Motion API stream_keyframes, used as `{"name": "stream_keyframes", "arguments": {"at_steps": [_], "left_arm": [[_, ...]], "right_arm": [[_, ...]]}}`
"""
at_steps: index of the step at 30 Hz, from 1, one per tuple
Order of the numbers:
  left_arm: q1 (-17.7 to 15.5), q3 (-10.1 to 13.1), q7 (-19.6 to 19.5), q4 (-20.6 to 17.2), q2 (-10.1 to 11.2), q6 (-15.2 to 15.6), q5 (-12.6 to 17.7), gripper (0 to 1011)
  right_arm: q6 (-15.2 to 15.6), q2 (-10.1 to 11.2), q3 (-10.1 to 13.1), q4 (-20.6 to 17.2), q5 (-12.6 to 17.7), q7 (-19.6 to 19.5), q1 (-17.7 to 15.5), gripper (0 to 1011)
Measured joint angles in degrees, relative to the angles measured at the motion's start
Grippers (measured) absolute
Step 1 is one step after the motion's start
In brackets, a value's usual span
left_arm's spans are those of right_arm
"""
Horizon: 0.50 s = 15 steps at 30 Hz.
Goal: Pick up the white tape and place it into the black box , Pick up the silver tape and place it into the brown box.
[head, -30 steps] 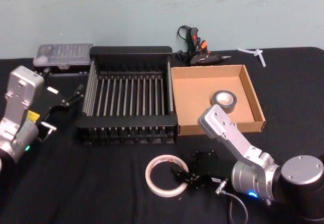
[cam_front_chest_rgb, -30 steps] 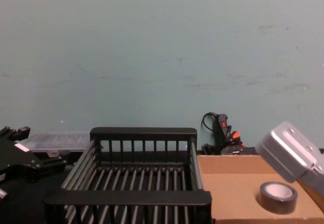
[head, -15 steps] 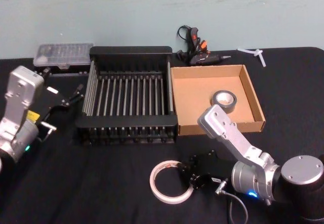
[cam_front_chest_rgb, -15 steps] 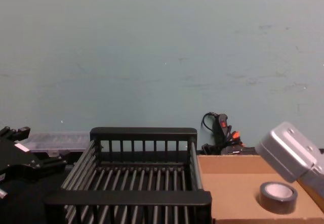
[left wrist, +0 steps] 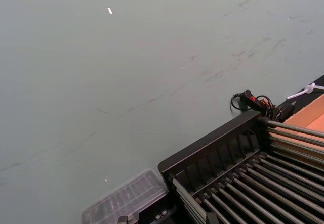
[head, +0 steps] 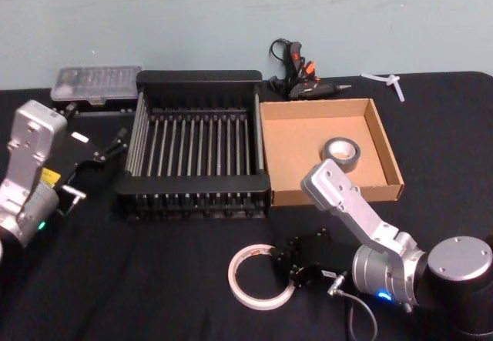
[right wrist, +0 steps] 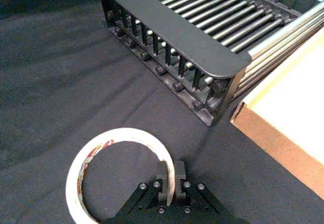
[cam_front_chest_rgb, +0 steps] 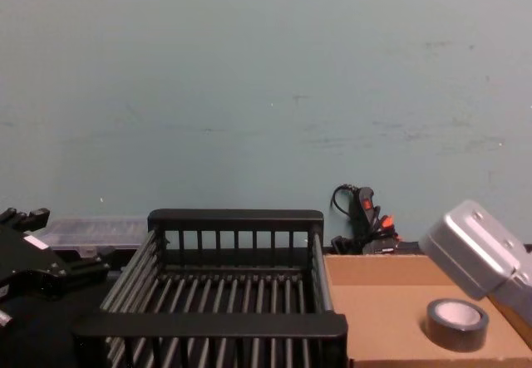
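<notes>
Two rolls matter here, and one is already home: in the head view the silver tape [head: 341,153] lies flat inside the brown box [head: 389,152]. The white tape [head: 260,277] sits on the black surface [head: 154,279], just in front of the black box [head: 199,88]. The right gripper [head: 287,265] pinches the roll's right-hand rim. The left gripper [head: 115,144] rests well off by the crate's left wall, so the right arm is plainly the nearer one.

From the right wrist view, the fingers [right wrist: 162,176] are pressed together on the white tape [right wrist: 88,158], one inside the ring, one outside. The crate's near rim [right wrist: 172,29] lies ahead of them, so the carry likely runs up and forward over that rim.

In the chest view, the crate stands left of the cardboard tray, with the grey roll inside the tray.
</notes>
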Motion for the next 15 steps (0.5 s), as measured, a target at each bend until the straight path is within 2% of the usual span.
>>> {"name": "stream_keyframes", "arguments": {"at_steps": [8, 15], "left_arm": [[0.00, 0.00, 0.00, 0.00, 0.00, 0.00, 0.00, 1001], [0.00, 0.00, 0.00, 0.00, 0.00, 0.00, 0.00, 1001]], "right_arm": [[-0.52, 0.23, 0.26, -0.26, 0.40, 0.50, 0.00, 92], [-1.36, 0.96, 1.43, -2.19, 1.06, 0.39, -0.12, 92]]}}
